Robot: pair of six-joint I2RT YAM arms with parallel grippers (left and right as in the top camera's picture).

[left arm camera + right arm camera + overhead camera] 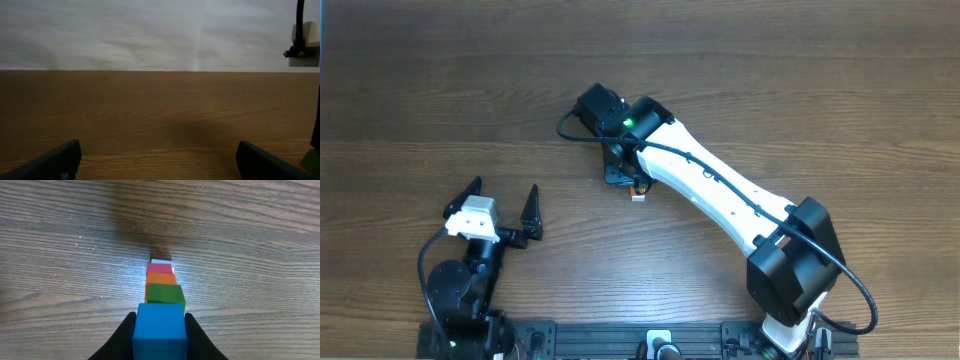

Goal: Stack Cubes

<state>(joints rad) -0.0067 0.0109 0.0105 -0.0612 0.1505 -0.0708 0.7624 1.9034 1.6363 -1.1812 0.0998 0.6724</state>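
Gripping the blue cube [160, 332], your right pincer [160, 322] is drawn in narrow, with one dark finger flat against each opposite side of that cube. Directly beneath the blue cube you see the green cube [166, 294], then the orange cube [161, 278], the pink cube [160, 268] and, lowest of all, a white cube [161, 261] standing on the desk [840, 80]. All five line up in one upright column. You cannot tell whether the blue cube rests on the green one or hangs just above it.

In the top view this pincer sits near the desk's middle, a touch toward 11 o'clock. The right arm [720, 190] runs back from it toward 5 o'clock, where its base stands.

Your left pincer [503, 190] lies well apart from the cubes, toward 8 o'clock from the desk's middle. It is spread wide, and in its own wrist view you see plain desk surface across the gap between its fingers [57, 161], with a pale wall [150, 30] beyond the desk's far edge.
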